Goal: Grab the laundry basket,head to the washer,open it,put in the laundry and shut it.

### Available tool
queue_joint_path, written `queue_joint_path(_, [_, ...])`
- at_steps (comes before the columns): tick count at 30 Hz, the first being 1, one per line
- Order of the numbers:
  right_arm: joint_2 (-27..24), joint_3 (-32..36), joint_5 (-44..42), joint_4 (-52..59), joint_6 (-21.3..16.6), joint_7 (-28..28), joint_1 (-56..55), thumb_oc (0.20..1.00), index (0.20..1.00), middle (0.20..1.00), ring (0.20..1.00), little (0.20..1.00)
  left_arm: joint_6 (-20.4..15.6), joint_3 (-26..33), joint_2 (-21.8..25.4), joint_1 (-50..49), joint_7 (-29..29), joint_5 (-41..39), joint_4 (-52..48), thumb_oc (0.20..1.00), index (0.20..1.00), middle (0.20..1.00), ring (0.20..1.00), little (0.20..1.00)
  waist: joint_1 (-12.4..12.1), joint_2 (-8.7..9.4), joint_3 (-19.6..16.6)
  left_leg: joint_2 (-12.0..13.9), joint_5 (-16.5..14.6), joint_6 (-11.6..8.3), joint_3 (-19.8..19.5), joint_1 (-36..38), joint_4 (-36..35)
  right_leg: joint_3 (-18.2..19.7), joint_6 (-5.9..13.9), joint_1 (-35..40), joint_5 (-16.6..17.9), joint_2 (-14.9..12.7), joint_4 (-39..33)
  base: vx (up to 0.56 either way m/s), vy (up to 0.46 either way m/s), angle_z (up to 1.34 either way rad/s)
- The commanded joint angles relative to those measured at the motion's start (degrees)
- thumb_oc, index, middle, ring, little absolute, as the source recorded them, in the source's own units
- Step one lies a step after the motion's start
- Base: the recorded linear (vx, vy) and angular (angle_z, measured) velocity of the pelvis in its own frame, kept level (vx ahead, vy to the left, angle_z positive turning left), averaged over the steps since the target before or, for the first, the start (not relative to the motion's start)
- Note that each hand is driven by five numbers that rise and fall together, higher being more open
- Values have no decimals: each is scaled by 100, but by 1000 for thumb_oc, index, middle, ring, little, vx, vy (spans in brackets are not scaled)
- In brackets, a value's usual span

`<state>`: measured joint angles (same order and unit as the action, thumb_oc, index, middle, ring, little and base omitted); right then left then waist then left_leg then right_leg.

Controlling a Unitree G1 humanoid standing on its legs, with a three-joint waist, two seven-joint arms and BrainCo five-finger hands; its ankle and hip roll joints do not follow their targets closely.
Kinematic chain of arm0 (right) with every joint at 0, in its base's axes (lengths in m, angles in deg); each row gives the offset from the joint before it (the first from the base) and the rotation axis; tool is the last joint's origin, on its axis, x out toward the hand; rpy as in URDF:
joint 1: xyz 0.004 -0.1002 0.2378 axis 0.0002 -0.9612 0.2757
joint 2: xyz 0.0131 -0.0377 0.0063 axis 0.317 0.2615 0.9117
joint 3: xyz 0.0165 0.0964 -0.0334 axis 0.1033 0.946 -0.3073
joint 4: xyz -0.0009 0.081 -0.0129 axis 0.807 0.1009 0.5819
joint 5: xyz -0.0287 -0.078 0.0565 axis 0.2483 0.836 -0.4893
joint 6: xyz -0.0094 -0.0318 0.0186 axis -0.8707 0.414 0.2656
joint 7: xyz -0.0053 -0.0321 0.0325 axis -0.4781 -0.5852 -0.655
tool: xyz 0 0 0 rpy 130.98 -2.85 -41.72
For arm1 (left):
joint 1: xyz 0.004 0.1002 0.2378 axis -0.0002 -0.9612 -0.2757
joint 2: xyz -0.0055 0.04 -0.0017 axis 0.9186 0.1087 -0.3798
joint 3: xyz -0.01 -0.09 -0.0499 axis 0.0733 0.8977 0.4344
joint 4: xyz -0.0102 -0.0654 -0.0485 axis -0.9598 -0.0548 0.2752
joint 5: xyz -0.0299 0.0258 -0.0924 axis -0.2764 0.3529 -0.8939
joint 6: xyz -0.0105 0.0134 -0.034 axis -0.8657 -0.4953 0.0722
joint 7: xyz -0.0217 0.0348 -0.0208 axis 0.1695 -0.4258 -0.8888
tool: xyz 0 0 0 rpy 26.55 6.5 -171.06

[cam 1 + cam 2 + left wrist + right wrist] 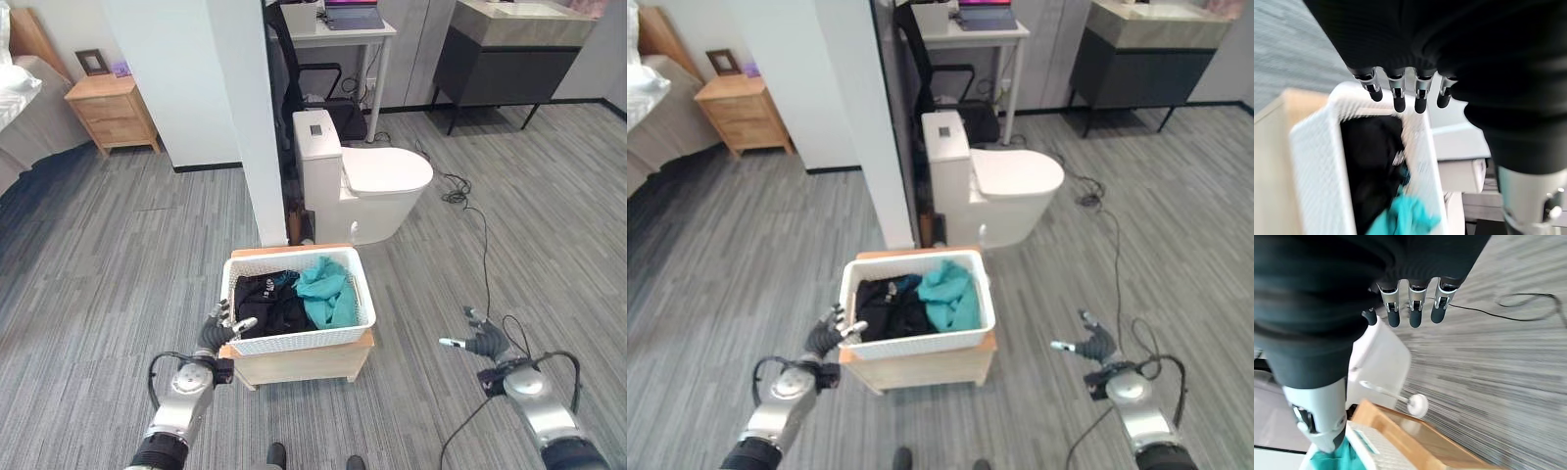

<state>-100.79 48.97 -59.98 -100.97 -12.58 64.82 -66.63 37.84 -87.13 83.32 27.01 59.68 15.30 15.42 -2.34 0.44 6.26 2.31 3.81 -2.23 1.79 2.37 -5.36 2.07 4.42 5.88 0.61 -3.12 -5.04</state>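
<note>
A white laundry basket holding black and teal clothes sits on a low wooden stand in front of me. My left hand is right at the basket's left front corner, fingers straight, holding nothing. In the left wrist view the fingers point over the basket rim. Off to the right, my right hand hovers open over the floor, well apart from the basket. The right wrist view shows its fingers straight and the stand beyond.
A white toilet stands just behind the basket, beside a white wall corner. A wooden nightstand and bed edge are at far left. A desk with chair and a dark vanity stand at the back.
</note>
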Motion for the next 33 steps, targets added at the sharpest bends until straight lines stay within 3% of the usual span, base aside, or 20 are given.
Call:
queue_joint_path(1, [-167,-50,172,-211,-28,-369,787,1000,1000,1000,1000,1000,-202,200,238,261,-327,310,-420,1000,1000,1000,1000,1000,-297,126,-117,153,-600,82,-37,-355,749,-134,262,-251,21,-641,219,24,15,-14])
queue_joint_path(8, [-115,-483,3,-559,37,-634,2011,1000,1000,1000,1000,1000,-119,45,499,1506,-670,639,-193,1000,1000,1000,1000,1000,-298,193,391,157,-567,62,-111,-913,922,-190,266,-789,101,-634,379,-116,-20,3])
queue_joint_path(12, [-69,-1022,-221,-1149,160,-874,3226,1000,1000,1000,1000,1000,5,-546,445,3004,-1047,298,1320,1000,1000,1000,1000,1000,-169,251,808,164,-407,16,-115,-1429,957,-215,278,-1356,272,-593,454,-173,-24,11])
queue_joint_path(18, [-179,-1498,-605,-1859,194,-1054,4405,1000,1000,1000,1000,1000,-18,-941,446,4232,-1069,-479,2413,1000,1000,1000,1000,1000,-71,214,1202,160,-148,-51,-149,-1906,870,-282,281,-1885,403,-556,501,-99,-2,2])
queue_joint_path(25, [171,-1684,-1413,-2003,-47,-1151,4708,1000,1000,1000,1000,1000,-92,-1071,561,4920,-1331,-710,3279,1000,1000,1000,1000,1000,-19,173,1426,149,3,-106,-155,-2115,772,-328,288,-2129,500,-542,493,-41,-11,5])
queue_joint_path(33, [312,-1833,-1717,-2066,-169,-1153,4810,1000,1000,1000,1000,1000,-206,-1114,668,4965,-1476,-739,2820,1000,1000,1000,1000,1000,-64,112,1472,105,3,-106,-170,-2226,807,-349,296,-2238,511,-571,500,-2,-5,5])
